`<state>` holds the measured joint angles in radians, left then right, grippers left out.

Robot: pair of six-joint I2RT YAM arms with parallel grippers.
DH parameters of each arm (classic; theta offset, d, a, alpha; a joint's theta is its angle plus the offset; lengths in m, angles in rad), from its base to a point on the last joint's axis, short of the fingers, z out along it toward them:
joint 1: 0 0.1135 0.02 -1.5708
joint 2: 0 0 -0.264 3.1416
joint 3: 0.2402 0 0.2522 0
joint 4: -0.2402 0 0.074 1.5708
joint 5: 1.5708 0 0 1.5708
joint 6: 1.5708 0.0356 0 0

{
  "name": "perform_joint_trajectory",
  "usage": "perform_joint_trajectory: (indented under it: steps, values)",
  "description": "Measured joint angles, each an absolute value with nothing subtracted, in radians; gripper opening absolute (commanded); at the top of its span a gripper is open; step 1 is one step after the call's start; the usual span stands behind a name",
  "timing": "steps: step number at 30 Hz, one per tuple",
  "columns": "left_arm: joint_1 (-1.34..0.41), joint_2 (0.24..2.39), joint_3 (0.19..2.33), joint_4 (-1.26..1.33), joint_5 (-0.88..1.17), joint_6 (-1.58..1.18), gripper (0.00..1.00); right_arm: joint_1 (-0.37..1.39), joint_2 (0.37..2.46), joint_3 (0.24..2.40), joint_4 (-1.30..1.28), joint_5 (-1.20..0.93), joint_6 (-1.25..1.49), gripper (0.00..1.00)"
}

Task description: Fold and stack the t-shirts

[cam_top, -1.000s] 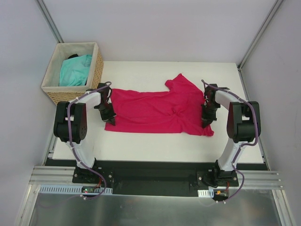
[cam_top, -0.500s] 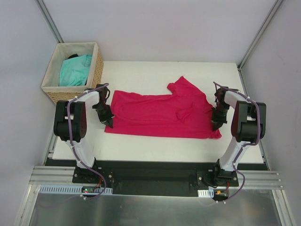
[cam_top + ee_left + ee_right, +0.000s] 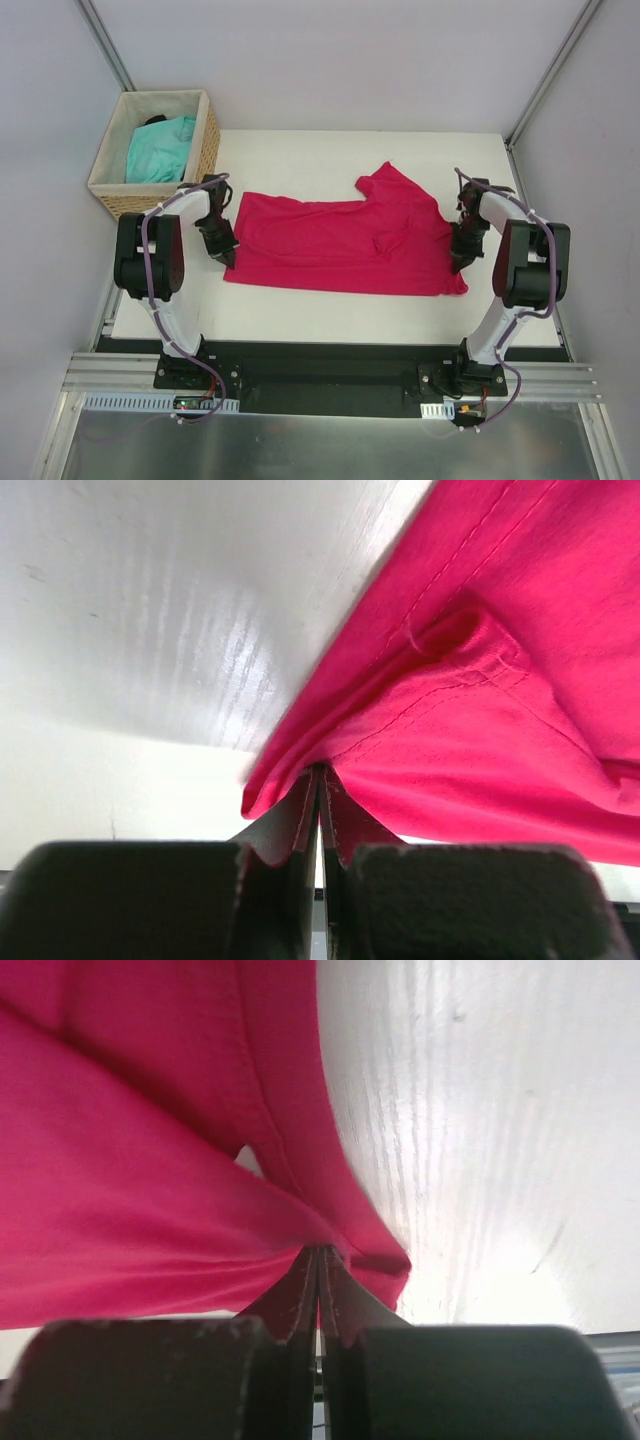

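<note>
Crimson-pink t-shirt [image 3: 340, 245] is pinched by left end effector [image 3: 318, 777] and right end effector [image 3: 320, 1256] (only wrist views confirm).

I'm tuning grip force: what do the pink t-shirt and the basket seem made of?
The pink t-shirt looks like soft matte knit fabric, perhaps cotton: it wrinkles, folds limply and shows stitched hems. The basket looks like tan woven wicker, its wall ribbed with weave; the pale rim may be a cloth liner.
</note>
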<state>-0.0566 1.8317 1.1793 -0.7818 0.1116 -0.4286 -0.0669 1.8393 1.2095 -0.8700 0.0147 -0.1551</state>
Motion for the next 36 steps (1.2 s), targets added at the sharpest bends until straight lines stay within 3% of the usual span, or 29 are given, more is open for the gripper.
perform_joint_trajectory:
  steps: [10,20,33,34,36]
  values:
    - [-0.057,1.804,1.288,-0.82,0.089,-0.424,0.0,-0.067,1.653,1.303,-0.801,-0.027,-0.175,0.01]
    - [-0.057,1.807,1.381,-0.836,0.077,-0.402,0.0,-0.053,1.657,1.288,-0.802,-0.148,-0.199,0.01]
    - [-0.057,1.867,1.306,-0.756,0.152,-0.4,0.0,-0.01,1.764,1.294,-0.86,-0.196,-0.208,0.01]
    - [-0.057,1.874,1.304,-0.752,0.154,-0.4,0.03,-0.007,1.767,1.298,-0.864,-0.196,-0.208,0.01]
    - [-0.057,1.884,1.304,-0.742,0.157,-0.396,0.18,0.003,1.769,1.314,-0.873,-0.196,-0.208,0.01]
